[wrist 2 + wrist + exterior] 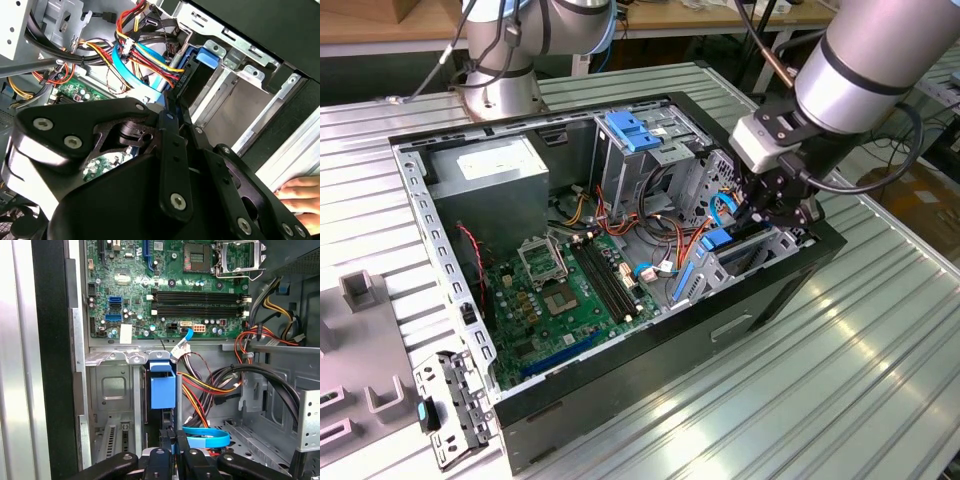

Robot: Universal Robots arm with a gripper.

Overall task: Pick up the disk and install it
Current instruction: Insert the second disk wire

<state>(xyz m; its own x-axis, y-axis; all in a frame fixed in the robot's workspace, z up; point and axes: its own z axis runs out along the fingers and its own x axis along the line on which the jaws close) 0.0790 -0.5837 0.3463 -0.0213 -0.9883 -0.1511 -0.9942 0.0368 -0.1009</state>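
An open black computer case (760, 300) lies on its side on the ribbed metal bench (880, 380). Inside it, a green motherboard (570, 290) lies flat, beside a grey power-supply box (495, 175). A blue plastic latch (635, 130) sits on the grey drive cage (665, 150). Red, yellow and orange cables (200, 390) run between them. A grey bracket (445, 405) lies near the case.

The computer case (760, 300) is black outside with bare grey metal inside. Within the case, the circuit board (565, 295) is green with black memory slots, and in the first wrist view it (165, 290) carries small blue sockets. Beside the board run red, yellow and orange wires (145, 55) and a flat light-blue cable (206, 436). The plastic rail (163, 387) is bright blue. The gripper (172, 120) is matt black with silver screws.
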